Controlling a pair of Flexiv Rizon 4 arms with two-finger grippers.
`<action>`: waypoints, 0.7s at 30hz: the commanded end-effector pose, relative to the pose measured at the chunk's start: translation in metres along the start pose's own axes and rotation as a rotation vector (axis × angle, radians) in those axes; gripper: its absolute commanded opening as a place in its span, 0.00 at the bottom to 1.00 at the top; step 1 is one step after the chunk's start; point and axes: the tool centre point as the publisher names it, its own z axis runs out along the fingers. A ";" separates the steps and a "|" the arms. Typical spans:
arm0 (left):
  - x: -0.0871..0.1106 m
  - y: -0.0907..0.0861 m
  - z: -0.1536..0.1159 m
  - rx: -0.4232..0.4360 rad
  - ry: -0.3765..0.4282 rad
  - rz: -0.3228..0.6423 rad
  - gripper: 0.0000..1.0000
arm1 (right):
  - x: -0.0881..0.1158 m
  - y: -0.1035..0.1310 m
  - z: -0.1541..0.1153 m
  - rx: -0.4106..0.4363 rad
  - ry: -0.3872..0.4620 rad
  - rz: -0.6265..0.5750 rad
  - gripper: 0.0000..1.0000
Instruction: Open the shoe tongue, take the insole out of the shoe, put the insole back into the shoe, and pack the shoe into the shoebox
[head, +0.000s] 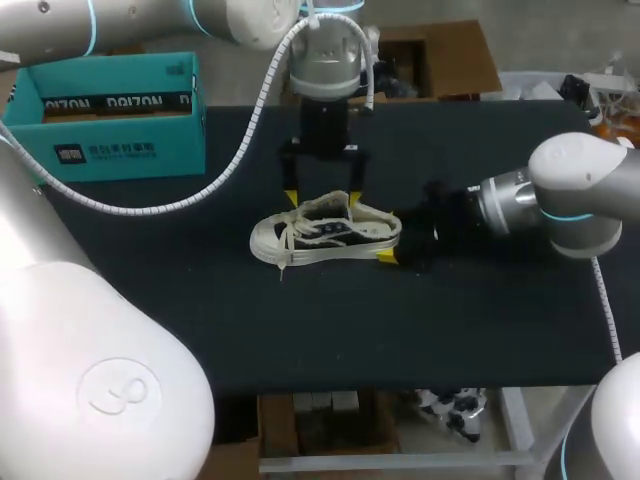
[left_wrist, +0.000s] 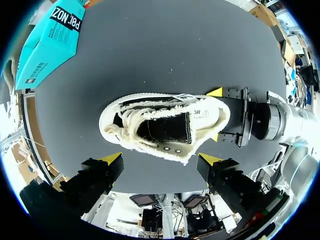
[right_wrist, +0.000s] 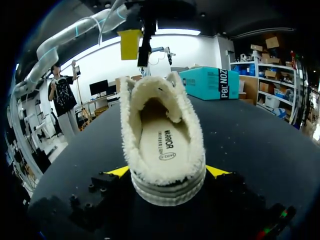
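Black cloth covers the desk (head: 480, 330), the largest thing in view, and a shoe and a shoebox rest on it. At its far left corner stands an open teal cardboard shoebox (head: 110, 140) with a dark band of print along its inner rim, well apart from the shoe. Near the middle of the desk sits a low cream-and-black canvas sneaker with fuzzy frayed trim and a pale rubber sole (head: 325, 238). It is upright on its sole, with its toe towards the left arm's side and its heel towards the right arm. The right end effector (right_wrist: 169, 172) comes in low along the desk and is closed on the sneaker's heel, one yellow tip pressing each side of it just above the sole. The left end effector (head: 322, 197) hangs straight down over the sneaker's middle. Its fingers are spread wide, and the yellow tips stand apart to either side of the upper without gripping it. From the right wrist view the shoe's mouth gapes, and a pale flat insole with dark print (right_wrist: 161, 145) lies inside on the footbed. Loose cream laces (left_wrist: 127, 125) bunch over the forefoot, beside the shoe's dark tongue (left_wrist: 167, 127).
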 end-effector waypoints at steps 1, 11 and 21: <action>0.015 -0.018 0.007 -0.039 -0.053 -0.011 1.00 | -0.004 -0.008 0.008 -0.003 0.000 0.000 0.00; 0.029 -0.039 0.022 -0.138 -0.113 -0.001 0.65 | -0.004 -0.008 0.008 -0.003 0.000 0.000 0.00; 0.033 -0.041 0.035 -0.194 -0.173 0.014 0.42 | -0.004 -0.008 0.008 -0.003 0.000 0.000 0.00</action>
